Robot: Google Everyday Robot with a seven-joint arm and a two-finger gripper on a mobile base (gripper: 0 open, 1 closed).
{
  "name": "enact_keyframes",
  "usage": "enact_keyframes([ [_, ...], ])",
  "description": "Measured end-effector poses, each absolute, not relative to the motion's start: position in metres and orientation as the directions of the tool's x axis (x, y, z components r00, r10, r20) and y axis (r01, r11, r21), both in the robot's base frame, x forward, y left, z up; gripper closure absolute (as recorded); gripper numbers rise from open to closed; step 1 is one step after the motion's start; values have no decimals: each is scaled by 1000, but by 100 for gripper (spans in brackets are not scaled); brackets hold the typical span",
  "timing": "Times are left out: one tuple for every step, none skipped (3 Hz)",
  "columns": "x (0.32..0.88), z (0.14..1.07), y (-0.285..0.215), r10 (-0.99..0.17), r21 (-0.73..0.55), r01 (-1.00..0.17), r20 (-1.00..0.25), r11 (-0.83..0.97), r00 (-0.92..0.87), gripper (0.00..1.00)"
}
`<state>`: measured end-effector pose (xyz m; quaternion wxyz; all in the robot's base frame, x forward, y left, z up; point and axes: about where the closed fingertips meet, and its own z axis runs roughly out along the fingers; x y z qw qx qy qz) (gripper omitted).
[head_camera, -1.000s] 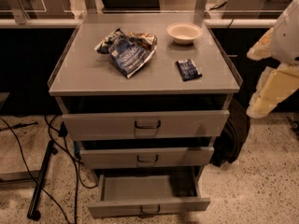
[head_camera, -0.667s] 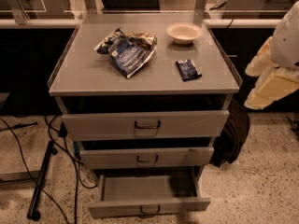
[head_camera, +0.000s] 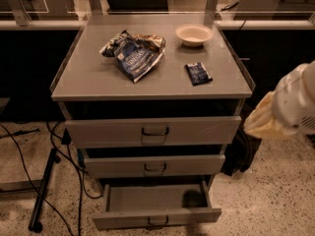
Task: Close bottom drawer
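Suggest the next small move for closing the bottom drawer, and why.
Probably swing the end effector down and left toward the bottom drawer front. That drawer stands pulled out, while the end effector hangs right of the cabinet, level with the top drawer.

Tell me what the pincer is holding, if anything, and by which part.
Nothing: the pincer hangs in the air at the right, clear of the pulled-out slim grey metal bottom drawer.

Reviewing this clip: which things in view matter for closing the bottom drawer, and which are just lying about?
For the job:
- bottom drawer, standing open
- end effector, at the right edge, level with the top drawer, touching nothing

Lying about:
- crumpled chip bag, white bowl and small blue packet, all on the cabinet top
- middle drawer
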<state>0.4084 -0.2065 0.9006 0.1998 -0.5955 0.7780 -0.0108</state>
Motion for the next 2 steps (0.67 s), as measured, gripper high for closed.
enact_keyframes([
  [408, 836, -205, -898, -218, -924, -385, 314, -214, 100],
  [401, 761, -206, -865, -94, -939, -428, 332, -263, 100],
])
